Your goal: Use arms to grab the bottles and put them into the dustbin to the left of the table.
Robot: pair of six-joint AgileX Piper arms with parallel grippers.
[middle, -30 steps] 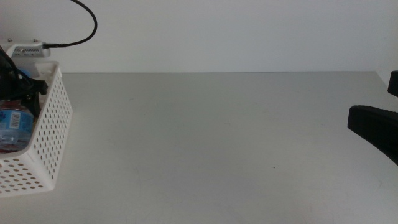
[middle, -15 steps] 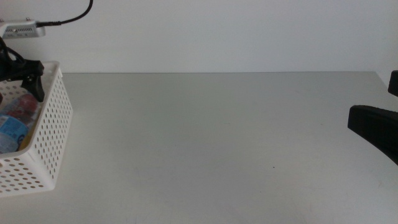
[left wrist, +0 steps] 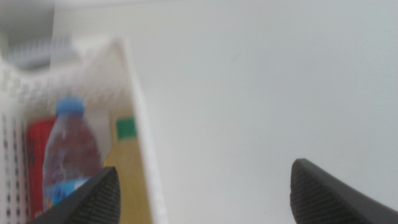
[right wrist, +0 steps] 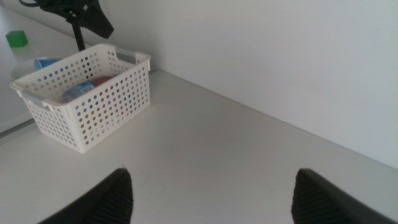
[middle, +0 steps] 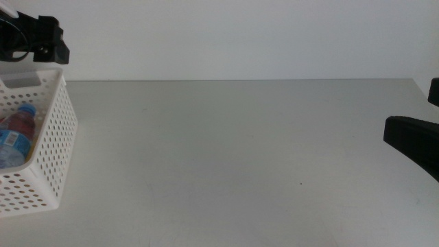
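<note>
Hovering above the dustbin (middle: 49, 130) at the table's (middle: 233, 151) left end, the left gripper (left wrist: 205, 186) had its jaws spread wide and held nothing. Inside the basket lay the water bottle (left wrist: 68, 155), the red can (left wrist: 38, 155) and the yellow tea bottle (left wrist: 129, 168), side by side. The right gripper (right wrist: 211, 193) waited over the table's right side, jaws parted and empty.

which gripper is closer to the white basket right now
Left. The left gripper hangs just above the basket, fingers apart and empty. The right gripper waits far across the table.
</note>
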